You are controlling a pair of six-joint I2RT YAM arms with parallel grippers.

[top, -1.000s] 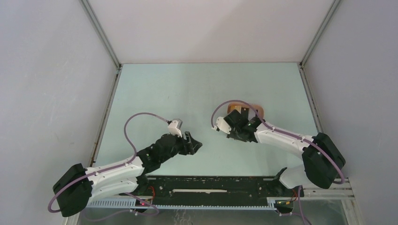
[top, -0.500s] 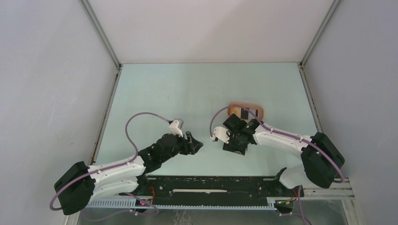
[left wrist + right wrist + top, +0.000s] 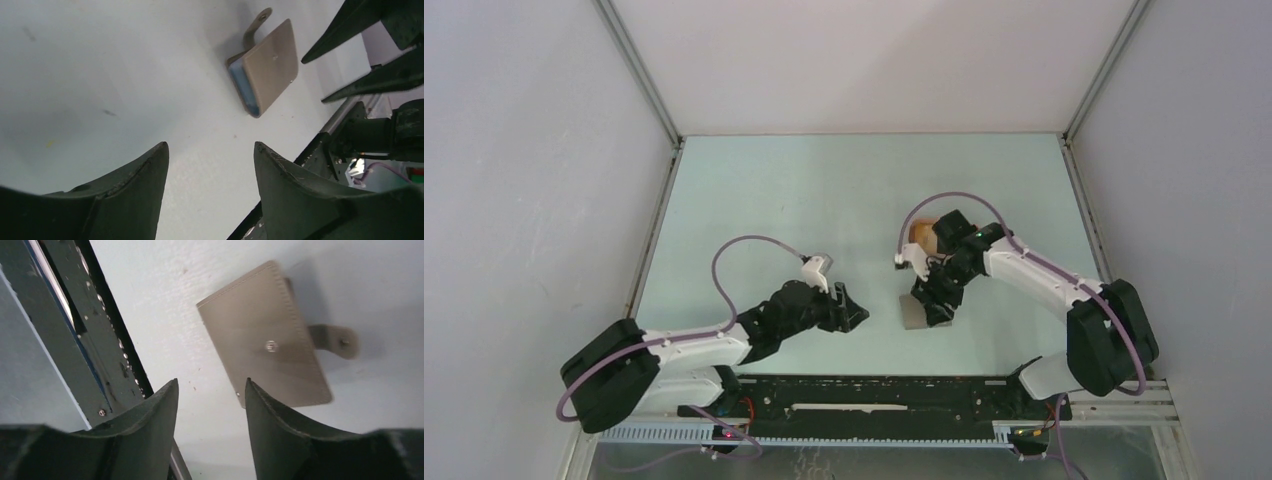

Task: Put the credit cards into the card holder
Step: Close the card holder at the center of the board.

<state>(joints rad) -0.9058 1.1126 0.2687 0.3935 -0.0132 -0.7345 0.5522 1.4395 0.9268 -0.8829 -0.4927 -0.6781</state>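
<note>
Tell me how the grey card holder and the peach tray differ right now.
The card holder is grey and rectangular; the tray is peach with a rounded edge. The card holder lies in clear view nearer the arm bases; the tray sits farther back, mostly hidden behind the right arm. Both rest on the table.

Top cam: high behind near edge of table (image 3: 774,200), looking down. Wrist cams v. close; both share card holder (image 3: 267,65).

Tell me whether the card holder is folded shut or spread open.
Folded shut: the card holder lies flat with its cover down, and its strap sticks out loose.
</note>
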